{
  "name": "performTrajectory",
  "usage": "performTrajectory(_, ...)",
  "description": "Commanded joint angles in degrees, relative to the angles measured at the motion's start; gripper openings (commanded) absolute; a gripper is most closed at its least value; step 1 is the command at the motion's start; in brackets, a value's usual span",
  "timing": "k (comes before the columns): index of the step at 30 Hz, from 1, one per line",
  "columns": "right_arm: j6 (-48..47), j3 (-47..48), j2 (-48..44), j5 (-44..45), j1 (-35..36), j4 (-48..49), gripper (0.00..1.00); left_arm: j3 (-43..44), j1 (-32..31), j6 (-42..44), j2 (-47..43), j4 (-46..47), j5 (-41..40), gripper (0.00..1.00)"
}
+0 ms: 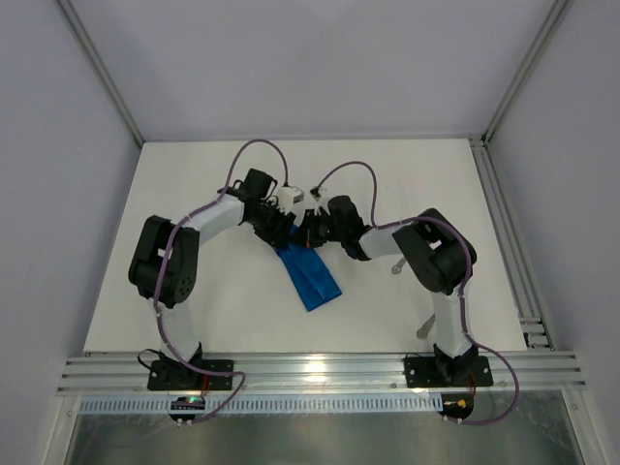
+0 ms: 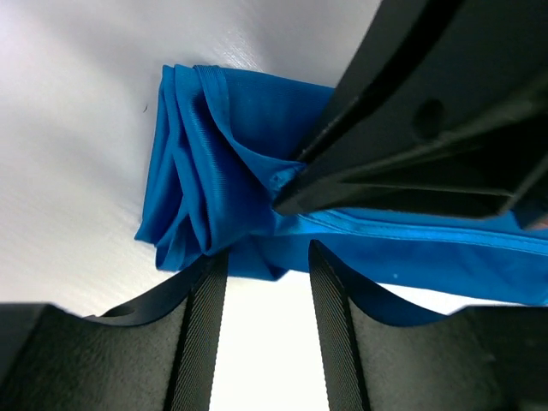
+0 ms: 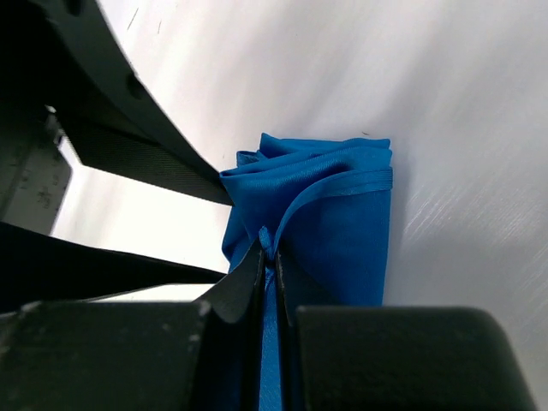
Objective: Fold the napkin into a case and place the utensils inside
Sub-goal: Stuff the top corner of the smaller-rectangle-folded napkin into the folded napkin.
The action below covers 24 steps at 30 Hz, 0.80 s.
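Observation:
The bright blue napkin [image 1: 312,279] lies as a narrow folded strip in the middle of the table, its far end bunched in loose folds. My right gripper [image 1: 307,238] is shut on a raised fold at that far end, as the right wrist view shows [image 3: 270,250]. My left gripper [image 1: 288,235] is open right beside it. In the left wrist view the gripper [image 2: 264,257] has its tips at the edge of the cloth [image 2: 214,154] with nothing between them. One silver utensil [image 1: 397,264] lies by the right arm, another [image 1: 424,329] near its base.
The two grippers are almost touching over the cloth's far end. The right gripper's fingers [image 2: 402,171] fill the upper right of the left wrist view. A metal rail [image 1: 320,373] runs along the near edge. Frame posts stand at the back corners.

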Motion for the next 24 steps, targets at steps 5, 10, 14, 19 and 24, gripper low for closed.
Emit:
performTrajectory(5,-0.11,2.21,0.41,-0.61,-0.09,1.72,0.04,3.15,2.54,-0.93,-4.71,-3.66,2.0,0.4)
performTrajectory(10,-0.28,3.18,0.68,-0.61,0.0,1.37,0.04,1.48,3.86,-2.85,-3.83,-0.34,4.8,0.43)
performTrajectory(14,-1.33,4.23,1.03,-0.26,0.35,0.41,0.04,2.26,4.74,-5.93,-3.13,3.36,5.08,0.48)
performTrajectory(19,-2.74,5.2,1.55,0.79,0.79,-1.09,0.06,3.23,4.83,-7.43,-0.06,6.17,6.13,0.5)
performTrajectory(24,-3.09,5.2,2.17,1.32,0.88,-1.0,0.07,4.99,4.83,-7.52,3.28,5.47,6.57,0.42)
